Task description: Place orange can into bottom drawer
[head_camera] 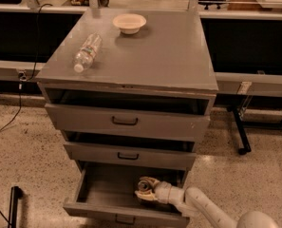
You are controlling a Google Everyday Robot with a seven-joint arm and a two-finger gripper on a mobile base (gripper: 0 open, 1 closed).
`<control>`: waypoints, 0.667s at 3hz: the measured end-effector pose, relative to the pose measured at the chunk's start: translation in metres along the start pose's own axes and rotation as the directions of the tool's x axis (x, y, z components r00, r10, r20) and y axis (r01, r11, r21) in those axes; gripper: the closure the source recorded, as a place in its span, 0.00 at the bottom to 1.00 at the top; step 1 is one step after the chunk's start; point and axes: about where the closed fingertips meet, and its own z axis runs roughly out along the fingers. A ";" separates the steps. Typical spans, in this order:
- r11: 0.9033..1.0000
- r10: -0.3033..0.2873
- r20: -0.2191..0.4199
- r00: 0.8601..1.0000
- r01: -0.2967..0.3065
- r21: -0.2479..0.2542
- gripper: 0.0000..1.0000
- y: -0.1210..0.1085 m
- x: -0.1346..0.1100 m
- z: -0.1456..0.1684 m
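Observation:
The bottom drawer (107, 194) of the grey cabinet is pulled out, with a small dark handle on its front. My gripper (146, 190) reaches into it from the right on a pale arm, at the drawer's right half. It is open around the orange can (143, 183), a small orange-gold can with a silvery end, tilted low inside the drawer. Whether the can touches the drawer floor is hidden by the fingers.
The two shallower drawers (126, 121) above are slightly open. A clear plastic bottle (87, 52) lies on the cabinet top, and a pale bowl (129, 23) stands near its back. A black stand leg (240, 134) is on the floor at the right.

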 end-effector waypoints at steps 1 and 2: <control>1.000 0.001 0.002 1.000 -0.001 -0.003 0.00 0.001 0.000 0.002; 1.000 0.001 0.002 1.000 -0.001 -0.003 0.00 0.001 0.000 0.002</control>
